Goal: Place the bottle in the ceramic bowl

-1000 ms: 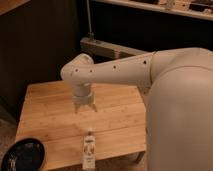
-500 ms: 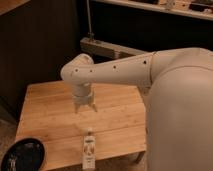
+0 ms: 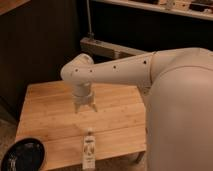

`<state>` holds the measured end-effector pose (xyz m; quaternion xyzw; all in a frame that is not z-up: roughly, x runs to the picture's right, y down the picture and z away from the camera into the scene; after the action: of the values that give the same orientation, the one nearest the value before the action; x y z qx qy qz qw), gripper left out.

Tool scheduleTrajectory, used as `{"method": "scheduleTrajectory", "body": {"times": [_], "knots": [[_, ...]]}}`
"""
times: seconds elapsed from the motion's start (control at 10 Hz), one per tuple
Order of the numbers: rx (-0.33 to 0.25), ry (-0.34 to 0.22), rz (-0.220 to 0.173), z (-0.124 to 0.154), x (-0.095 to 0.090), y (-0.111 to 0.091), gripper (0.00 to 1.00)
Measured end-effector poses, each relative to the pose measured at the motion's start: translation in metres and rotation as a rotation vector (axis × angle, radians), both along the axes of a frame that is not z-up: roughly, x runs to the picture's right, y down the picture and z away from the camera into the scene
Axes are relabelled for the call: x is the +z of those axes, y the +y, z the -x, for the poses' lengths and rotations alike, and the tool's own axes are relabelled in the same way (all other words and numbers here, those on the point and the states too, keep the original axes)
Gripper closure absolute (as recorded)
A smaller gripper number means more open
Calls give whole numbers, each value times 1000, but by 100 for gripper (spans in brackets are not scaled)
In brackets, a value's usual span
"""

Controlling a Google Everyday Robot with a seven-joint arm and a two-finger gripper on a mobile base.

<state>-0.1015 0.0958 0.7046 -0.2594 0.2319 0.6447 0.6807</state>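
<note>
One gripper point(image 3: 85, 107) poised over the middle of the tabletop point(image 3: 50, 110), pointing down, fingers spread, holding nothing. No shift in arm, bottle or bowl across the last second: approach apparently paused or barely begun, grasp not yet made, whole task ahead. Bottle point(image 3: 89, 149) lying near the front edge, cap toward the gripper, well apart from it and untouched. Black bowl point(image 3: 22, 155) by the front left corner, empty, apart from the bottle. Bowl cut off at the bottom of the view; resting on the tabletop or below it, impossible to tell. Fingertip height above the wood likewise unclear.
</note>
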Motion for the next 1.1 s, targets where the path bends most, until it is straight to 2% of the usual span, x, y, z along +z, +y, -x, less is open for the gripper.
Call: {"method": "scheduleTrajectory", "body": {"times": [0.4, 0.8, 1.1], "knots": [[5, 9, -4, -1, -1, 4, 35], [45, 18, -49, -7, 7, 31, 35], [57, -3, -55, -6, 27, 52, 35]]}}
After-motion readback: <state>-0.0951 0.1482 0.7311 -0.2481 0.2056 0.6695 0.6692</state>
